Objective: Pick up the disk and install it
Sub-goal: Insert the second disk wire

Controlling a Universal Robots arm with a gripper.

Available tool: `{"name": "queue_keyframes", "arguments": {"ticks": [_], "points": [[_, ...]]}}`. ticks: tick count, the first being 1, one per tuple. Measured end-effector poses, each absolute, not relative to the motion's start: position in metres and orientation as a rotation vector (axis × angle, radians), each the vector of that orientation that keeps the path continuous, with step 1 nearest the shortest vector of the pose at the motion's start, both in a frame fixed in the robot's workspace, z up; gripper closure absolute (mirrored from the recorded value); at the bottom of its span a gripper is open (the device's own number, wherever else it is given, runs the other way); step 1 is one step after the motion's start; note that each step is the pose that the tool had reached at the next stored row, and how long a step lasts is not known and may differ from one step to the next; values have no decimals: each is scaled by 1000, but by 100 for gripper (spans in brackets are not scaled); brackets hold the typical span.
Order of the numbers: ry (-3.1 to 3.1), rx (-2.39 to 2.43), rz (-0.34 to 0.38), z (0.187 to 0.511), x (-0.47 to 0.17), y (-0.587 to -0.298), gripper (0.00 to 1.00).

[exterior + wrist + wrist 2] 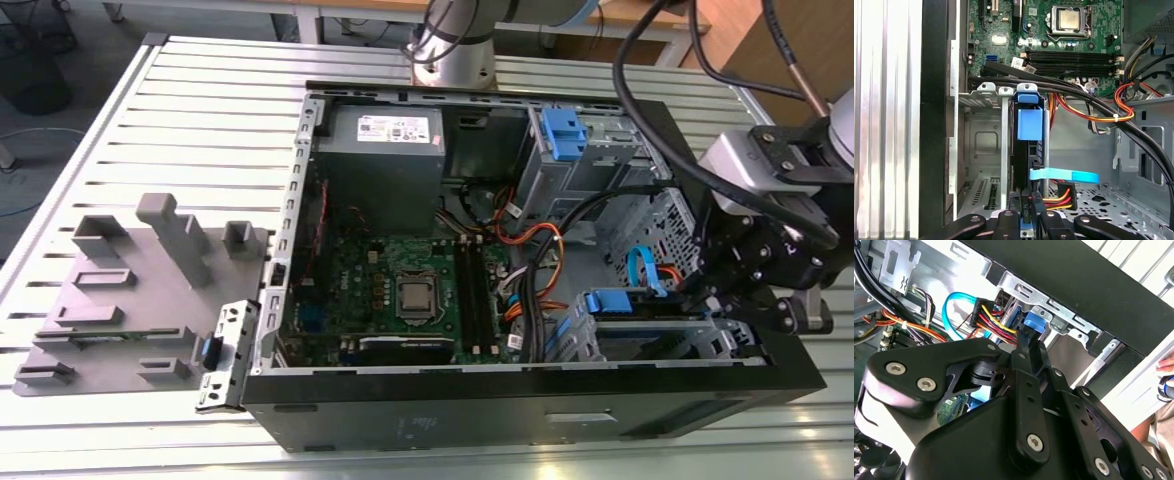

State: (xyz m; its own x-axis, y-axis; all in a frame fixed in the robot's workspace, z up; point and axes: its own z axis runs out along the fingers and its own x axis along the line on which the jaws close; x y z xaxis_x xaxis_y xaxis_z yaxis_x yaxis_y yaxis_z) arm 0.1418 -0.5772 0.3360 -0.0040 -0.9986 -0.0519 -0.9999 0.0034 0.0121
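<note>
Nearest you, the gripper (1026, 223) has its fingers closed on the near end of the disk (1030, 124), pinching the edge of its blue bracket. The disk stands on edge in the drive cage (985, 92), at about four o'clock in the exterior view, inside the open computer case (534, 405).

Right beside the fingers sits the red-and-yellow power lead (1061, 199), and the flat blue data cable (1064, 176) loops across just past it. I judge that your main risk: any sideways drift of the wrist would hook those leads and pull on their plugs. A tilt of the wrist would wedge the bracket against the cage rails. The thick black cables (1064, 82) lying across the cage's far mouth could also foul the bracket's leading tab.

The disk's long axis runs along the gripper's line of reach, roughly three to nine o'clock in the exterior view. Its blue tab points at the motherboard (1069, 50). Beyond, near twelve o'clock, sits the power supply (387, 140). At eight o'clock a grey fixture (134, 290) lies on the slatted table (200, 100).
</note>
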Motion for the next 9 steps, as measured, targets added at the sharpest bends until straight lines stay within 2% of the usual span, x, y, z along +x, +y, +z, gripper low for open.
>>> {"name": "queue_keyframes", "arguments": {"ticks": [9], "points": [[2207, -2198, 68, 335, 142, -573, 76]]}}
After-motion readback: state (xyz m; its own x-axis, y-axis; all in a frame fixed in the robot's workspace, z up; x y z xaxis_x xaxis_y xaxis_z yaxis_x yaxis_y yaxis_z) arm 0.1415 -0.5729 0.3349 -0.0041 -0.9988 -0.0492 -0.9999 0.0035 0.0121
